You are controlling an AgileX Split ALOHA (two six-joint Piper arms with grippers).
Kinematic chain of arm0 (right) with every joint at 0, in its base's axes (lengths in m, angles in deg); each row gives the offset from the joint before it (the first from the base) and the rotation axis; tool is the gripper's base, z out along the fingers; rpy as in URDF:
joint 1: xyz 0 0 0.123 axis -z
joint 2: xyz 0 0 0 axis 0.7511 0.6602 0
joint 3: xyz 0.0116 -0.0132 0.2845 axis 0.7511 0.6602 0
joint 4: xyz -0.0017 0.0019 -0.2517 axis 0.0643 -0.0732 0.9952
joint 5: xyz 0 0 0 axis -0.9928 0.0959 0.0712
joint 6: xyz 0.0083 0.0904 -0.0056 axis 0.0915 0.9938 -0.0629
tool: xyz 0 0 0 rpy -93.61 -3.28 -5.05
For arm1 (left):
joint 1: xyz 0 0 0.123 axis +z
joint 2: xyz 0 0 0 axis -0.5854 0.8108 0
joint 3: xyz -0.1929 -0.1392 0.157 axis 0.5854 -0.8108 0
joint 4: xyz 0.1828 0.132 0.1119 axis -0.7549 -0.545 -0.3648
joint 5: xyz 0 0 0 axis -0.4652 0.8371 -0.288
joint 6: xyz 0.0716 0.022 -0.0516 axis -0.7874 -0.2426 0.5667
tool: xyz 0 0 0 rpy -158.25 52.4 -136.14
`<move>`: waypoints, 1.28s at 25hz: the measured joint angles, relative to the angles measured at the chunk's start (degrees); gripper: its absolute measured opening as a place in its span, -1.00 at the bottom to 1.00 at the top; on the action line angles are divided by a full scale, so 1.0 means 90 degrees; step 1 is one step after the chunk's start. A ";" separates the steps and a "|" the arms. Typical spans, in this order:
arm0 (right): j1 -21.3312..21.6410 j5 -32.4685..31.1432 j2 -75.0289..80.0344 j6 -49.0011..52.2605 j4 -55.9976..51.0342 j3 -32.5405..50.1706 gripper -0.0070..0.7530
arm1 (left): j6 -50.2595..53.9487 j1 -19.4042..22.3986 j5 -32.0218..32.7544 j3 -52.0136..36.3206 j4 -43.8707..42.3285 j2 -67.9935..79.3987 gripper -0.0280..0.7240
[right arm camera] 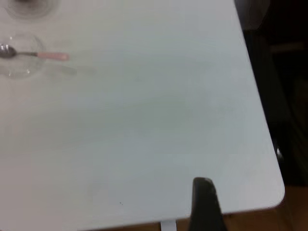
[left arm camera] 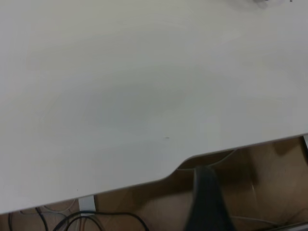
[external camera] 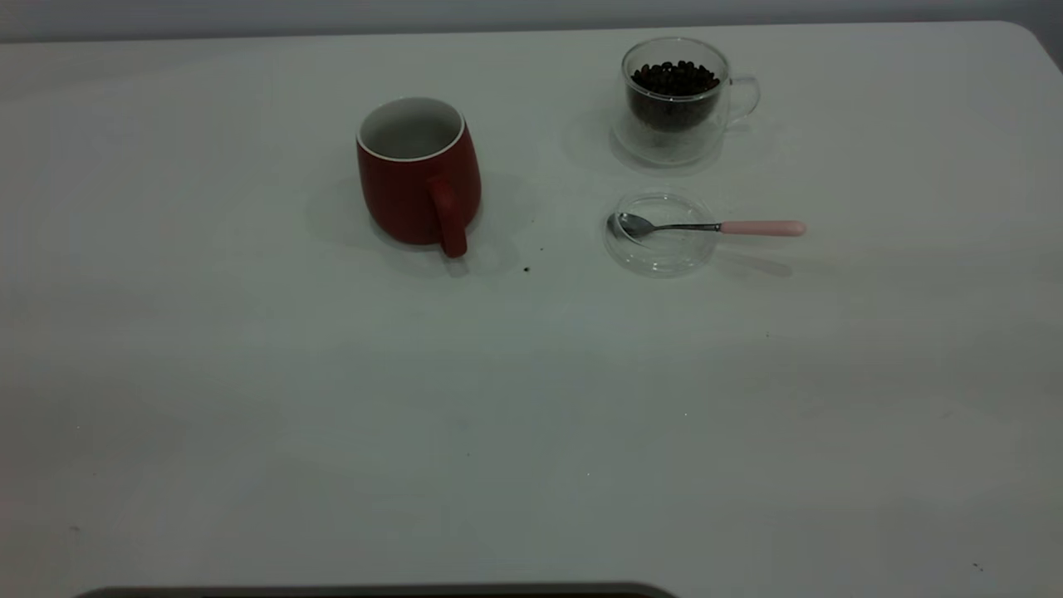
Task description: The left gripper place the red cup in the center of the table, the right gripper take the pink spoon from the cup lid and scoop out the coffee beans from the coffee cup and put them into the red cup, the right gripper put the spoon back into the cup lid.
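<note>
Both jaws far from red cup

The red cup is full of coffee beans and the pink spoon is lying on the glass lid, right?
Not quite. In the exterior view the red cup is empty, showing only its white inside. The coffee beans are in the coffee cup behind the cup lid. The pink spoon does lie on that lid.

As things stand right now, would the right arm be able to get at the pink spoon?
Probably yes. The pink spoon lies with its bowl in the cup lid and its handle sticking out over bare table toward the right side. Nothing stands between it and that side; the coffee cup sits behind it.
</note>
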 joint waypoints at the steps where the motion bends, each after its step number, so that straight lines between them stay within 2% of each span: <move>1: -0.0008 -0.0005 -0.0179 0.0007 0.0000 0.0000 0.49 | 0.0000 0.0000 0.0000 0.0000 0.0000 0.0000 0.64; 3: -0.0135 -0.0025 -0.0465 0.0007 0.0000 0.0000 0.49 | 0.0000 0.0000 0.0000 0.0000 0.0000 0.0000 0.64; 8: -0.0908 -0.0040 -0.0641 0.0028 0.0000 0.0000 0.49 | 0.0000 0.0000 0.0000 0.0000 0.0000 0.0000 0.64; 10: -0.1065 -0.0040 -0.0653 0.0054 0.0000 0.0000 0.49 | 0.0000 0.0000 0.0000 0.0000 0.0000 0.0000 0.64; 32: -0.1083 -0.0044 -0.0672 0.0055 0.0086 0.0000 0.49 | -0.0018 0.0000 0.0000 0.0000 0.0000 0.0000 0.64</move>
